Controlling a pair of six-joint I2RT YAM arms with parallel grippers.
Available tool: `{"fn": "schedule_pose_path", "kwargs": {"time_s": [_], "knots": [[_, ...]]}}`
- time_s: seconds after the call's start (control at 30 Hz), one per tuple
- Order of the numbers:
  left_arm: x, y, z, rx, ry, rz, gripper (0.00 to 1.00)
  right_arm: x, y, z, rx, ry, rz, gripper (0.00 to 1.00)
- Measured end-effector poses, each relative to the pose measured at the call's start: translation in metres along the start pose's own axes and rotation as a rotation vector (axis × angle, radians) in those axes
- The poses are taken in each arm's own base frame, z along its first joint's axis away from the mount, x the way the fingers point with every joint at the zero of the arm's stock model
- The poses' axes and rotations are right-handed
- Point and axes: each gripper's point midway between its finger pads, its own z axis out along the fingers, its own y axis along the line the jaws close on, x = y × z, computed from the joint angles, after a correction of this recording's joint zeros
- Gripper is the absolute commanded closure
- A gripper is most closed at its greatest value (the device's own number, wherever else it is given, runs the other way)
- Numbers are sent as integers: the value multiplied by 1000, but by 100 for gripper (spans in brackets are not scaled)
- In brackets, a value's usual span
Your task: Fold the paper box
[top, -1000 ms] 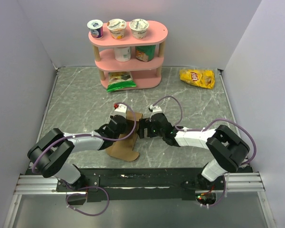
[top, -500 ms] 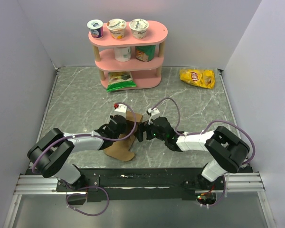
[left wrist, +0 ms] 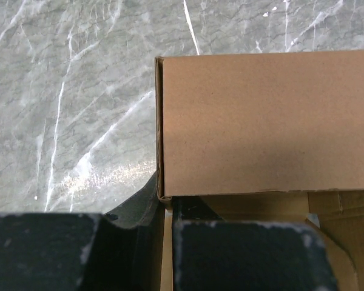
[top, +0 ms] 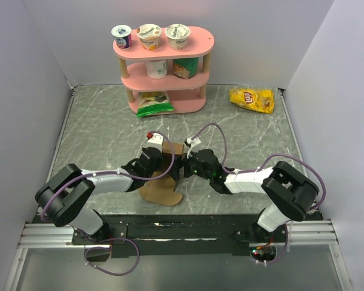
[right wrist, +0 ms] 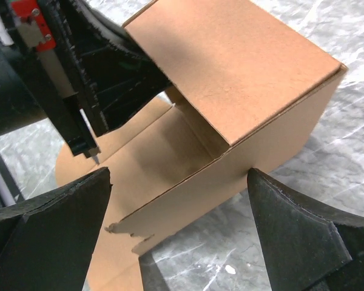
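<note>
I see my left gripper [left wrist: 167,236] pinching a wall of the paper box [left wrist: 261,121], folded panel just ahead of it, right gripper [right wrist: 179,176] spread wide, box between its fingers.

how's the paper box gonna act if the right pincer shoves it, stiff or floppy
Probably floppy: the paper box is thin cardboard, half folded, one side open, a flap flat on the table. Likely light, so a push may slide or skew it unless the left pincer steadies it.
</note>
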Motion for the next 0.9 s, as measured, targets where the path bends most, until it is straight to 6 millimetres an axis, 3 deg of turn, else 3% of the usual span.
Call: {"fn": "schedule_pose_path", "kwargs": {"time_s": [0.37,0.5,0.77,0.9], "knots": [[0,-5,0,18,2,-14,99,-7,-24,3,170,-44,16,12],[1,-6,-1,20,3,-35,99,-12,-26,3,275,-57,13,31],[1,-8,-2,9,1,-64,99,-24,-39,-5,500,-77,86,53],[2,-11,-4,12,0,-65,88,-26,-43,-6,550,-75,103,66]]}}
